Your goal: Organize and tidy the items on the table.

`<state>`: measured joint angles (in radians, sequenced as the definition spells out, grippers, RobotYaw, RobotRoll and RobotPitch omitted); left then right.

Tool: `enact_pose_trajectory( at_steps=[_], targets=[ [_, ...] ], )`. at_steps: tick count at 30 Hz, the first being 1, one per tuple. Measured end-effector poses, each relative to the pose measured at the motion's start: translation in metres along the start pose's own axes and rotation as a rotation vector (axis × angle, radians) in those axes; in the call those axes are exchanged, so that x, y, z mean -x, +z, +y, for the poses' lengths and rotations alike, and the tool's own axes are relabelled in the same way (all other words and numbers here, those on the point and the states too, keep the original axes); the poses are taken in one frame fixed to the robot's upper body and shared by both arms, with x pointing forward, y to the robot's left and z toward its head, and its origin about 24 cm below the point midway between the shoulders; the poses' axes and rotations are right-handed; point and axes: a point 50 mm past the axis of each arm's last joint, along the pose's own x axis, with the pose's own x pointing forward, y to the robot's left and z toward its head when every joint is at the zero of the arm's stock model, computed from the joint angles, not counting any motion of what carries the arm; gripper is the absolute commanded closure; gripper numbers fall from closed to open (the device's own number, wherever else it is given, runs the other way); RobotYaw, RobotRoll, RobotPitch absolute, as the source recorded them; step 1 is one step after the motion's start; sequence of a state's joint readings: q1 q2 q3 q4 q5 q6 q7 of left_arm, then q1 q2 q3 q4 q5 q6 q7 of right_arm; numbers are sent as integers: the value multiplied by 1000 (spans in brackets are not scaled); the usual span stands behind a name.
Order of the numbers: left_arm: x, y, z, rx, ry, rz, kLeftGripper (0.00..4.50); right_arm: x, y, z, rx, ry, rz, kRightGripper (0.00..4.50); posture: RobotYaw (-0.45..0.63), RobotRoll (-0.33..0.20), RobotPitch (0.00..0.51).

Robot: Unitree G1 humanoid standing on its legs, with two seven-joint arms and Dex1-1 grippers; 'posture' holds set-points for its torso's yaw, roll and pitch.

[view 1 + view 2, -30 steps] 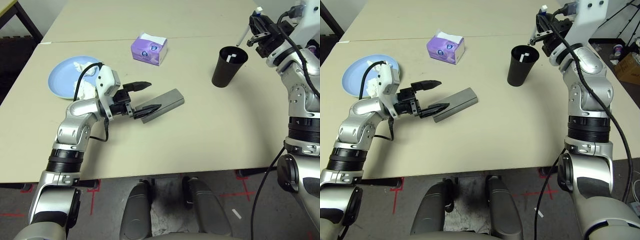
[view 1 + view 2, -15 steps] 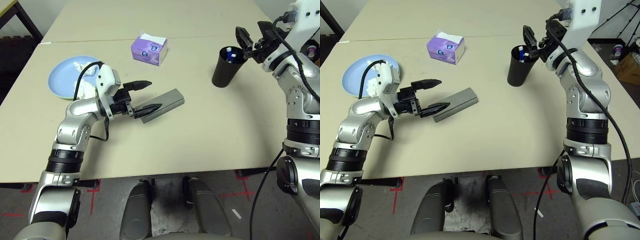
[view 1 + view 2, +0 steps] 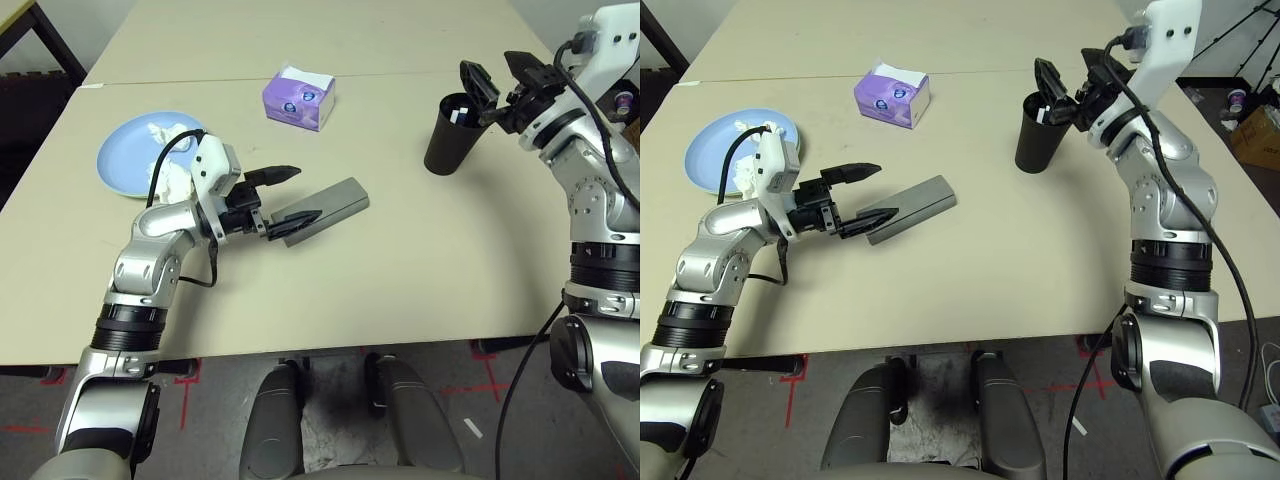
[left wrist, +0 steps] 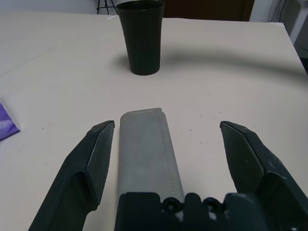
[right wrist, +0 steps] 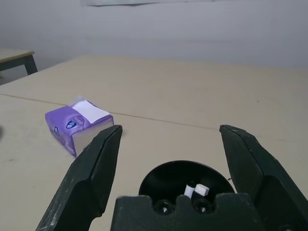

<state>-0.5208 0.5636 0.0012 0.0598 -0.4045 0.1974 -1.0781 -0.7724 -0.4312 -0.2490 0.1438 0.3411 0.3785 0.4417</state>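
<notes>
Black cup [image 3: 449, 135] sits under the wide-open, empty right pincer [image 3: 507, 78]; left pincer [image 3: 286, 195] gapes above the grey glasses case [image 3: 322, 209].

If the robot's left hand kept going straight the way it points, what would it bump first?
Probably the black cup: the grey glasses case lies below the open fingers of the left hand. Beyond it stands the black cup.

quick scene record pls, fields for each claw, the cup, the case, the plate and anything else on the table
left claw: open, fingers above the near end of the grey glasses case, nothing held
right claw: open, above the black cup, nothing held
black cup: upright, two pens inside
grey glasses case: lying flat on the table
light blue plate: at far left, white tissue wads on it
other: purple tissue pack at the far side
</notes>
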Motion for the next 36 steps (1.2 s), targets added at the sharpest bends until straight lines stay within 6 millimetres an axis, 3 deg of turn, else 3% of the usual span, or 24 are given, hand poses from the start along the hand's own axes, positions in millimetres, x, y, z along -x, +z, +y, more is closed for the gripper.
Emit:
enact_pose_trajectory(
  at_steps=[7,12,14,23,27,32,36],
  targets=[
    [7,16,13,-42,107,-47,0,10,-11,-8,-10,-14,-24,25,5,0,169],
    [29,32,35,-70,444,-167,0,27,-4,-33,34,-160,-110,25,-2,0,168],
    [42,27,37,-71,584,-179,0,36,-6,-44,65,-241,-133,25,-5,0,168],
    [95,5,42,-63,1159,-194,0,77,-49,-87,59,-624,-107,25,-11,0,170],
    [104,-11,42,-19,1267,-174,0,76,-72,-87,45,-607,-44,25,-21,0,170],
    [113,-27,40,-3,1316,-140,0,57,-86,-77,33,-488,2,25,-33,0,169],
    [124,-40,35,-2,1371,-116,0,54,-100,-71,12,-386,43,25,-18,0,171]
  ],
)
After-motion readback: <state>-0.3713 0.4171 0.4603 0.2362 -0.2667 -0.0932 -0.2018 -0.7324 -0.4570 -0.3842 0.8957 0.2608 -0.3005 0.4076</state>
